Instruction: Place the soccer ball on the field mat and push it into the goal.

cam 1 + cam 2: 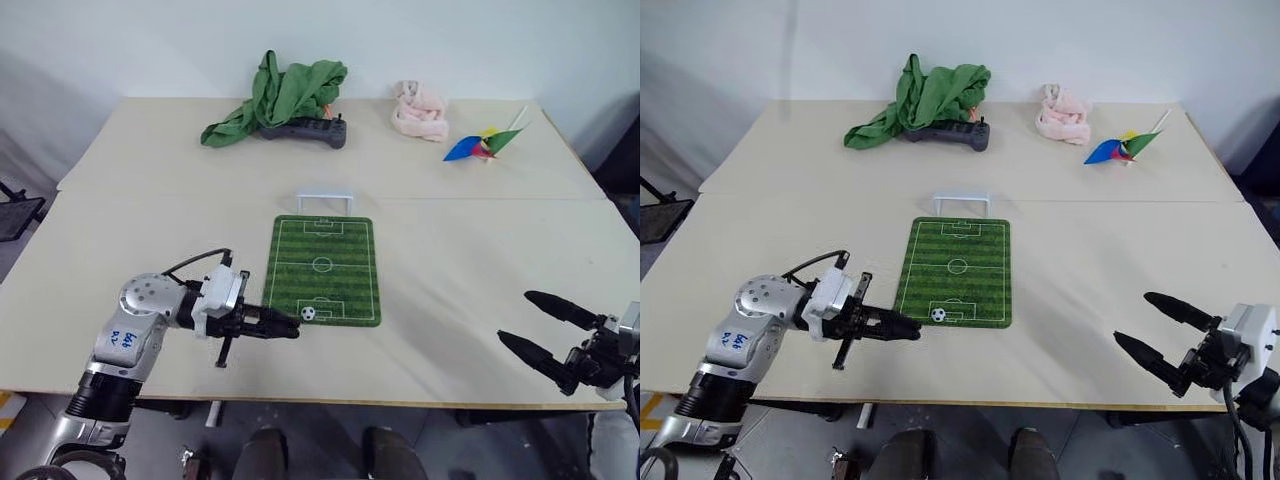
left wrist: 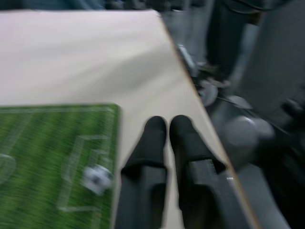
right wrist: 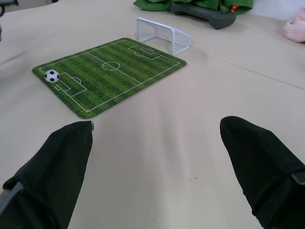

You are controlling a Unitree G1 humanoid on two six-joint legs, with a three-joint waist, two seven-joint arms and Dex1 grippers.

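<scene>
**One step done, one to go: ball is on the mat, push comes next**

One half of the job looks finished. The soccer ball [image 1: 309,313] sits on the field mat [image 1: 324,268], inside the printed penalty box at the mat's near end, resting free with nothing gripping it. The left gripper [image 1: 284,328] lies low over the table [image 1: 460,250] just beside the mat's near corner, its two black fingers pressed together and pointing across toward the ball. The ball is just past the fingertips and slightly beyond them toward the far side; in the left wrist view the fingers [image 2: 155,143] are side by side with the ball [image 2: 96,177] off to one side, apart from them, no contact visible.

The goal [image 1: 325,200] stands upright at the mat's far end, well away from the left gripper, with the whole length of the pitch between it and the ball. Its mouth faces the mat.

The right gripper [image 1: 1155,333] hangs over bare table well off to the mat's right, fingers spread wide and holding nothing; it seems to have no part in this step.

My reading: the placing is complete and the pushing is in hand. The next move calls for the closed left fingers to get behind the ball on its near side, then sweep it straight up the pitch. The ball is light and round, so an off-centre nudge would likely send it sideways off the mat or past a post.
</scene>
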